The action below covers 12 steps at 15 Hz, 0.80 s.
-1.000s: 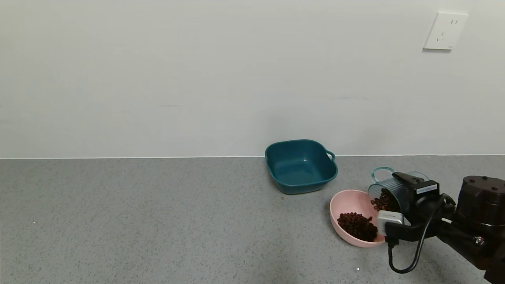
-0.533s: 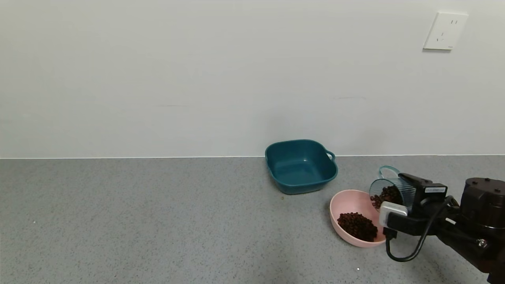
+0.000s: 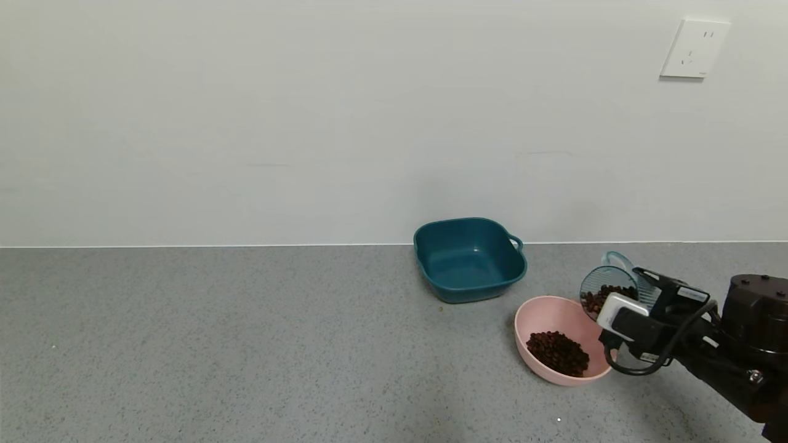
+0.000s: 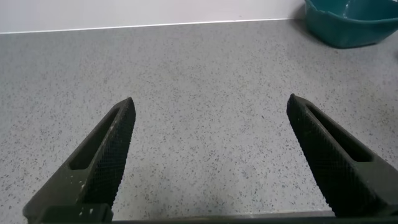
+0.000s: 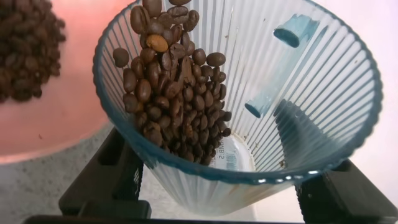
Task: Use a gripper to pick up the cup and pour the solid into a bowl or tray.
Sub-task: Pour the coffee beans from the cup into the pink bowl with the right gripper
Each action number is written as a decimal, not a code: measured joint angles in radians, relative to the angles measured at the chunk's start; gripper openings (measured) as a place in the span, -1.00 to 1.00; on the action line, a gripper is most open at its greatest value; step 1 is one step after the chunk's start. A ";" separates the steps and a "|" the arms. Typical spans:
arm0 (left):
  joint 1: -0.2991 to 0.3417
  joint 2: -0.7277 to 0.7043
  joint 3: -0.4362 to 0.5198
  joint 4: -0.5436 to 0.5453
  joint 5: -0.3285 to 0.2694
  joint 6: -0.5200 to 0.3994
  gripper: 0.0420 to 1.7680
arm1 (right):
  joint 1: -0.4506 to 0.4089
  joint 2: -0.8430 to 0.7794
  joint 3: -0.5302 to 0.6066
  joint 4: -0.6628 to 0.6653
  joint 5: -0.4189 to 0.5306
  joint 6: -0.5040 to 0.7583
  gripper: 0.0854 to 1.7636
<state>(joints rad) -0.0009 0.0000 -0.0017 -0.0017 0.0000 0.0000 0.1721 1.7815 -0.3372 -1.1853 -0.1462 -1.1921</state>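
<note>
One right gripper (image 3: 622,301) tilting cup (image 3: 606,288) above bowl (image 3: 542,320)

One ribbed cup (image 3: 606,289) is in view, one pink bowl (image 3: 554,320) and one teal basin (image 3: 469,258). The beans (image 3: 557,352) lie in two lots, one in the bowl and one in the cup, too many to count. One wall socket (image 3: 695,48) shows. Two grippers appear, the right gripper (image 3: 646,307) and the left gripper (image 4: 211,162).
</note>
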 joint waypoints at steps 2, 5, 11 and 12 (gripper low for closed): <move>0.000 0.000 0.000 0.000 0.000 0.000 0.98 | -0.010 0.000 -0.007 0.000 0.001 0.066 0.52; 0.000 0.000 0.000 0.000 0.000 0.000 0.98 | -0.045 0.001 -0.008 0.001 0.006 0.179 0.52; 0.000 0.000 0.000 0.000 0.000 0.000 0.98 | -0.095 0.013 -0.005 0.003 0.014 0.470 0.51; 0.000 0.000 0.000 0.000 0.000 0.000 0.98 | -0.099 0.020 -0.002 0.005 0.015 0.533 0.51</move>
<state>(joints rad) -0.0009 0.0000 -0.0017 -0.0013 0.0000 0.0000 0.0730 1.8015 -0.3396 -1.1804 -0.1313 -0.6589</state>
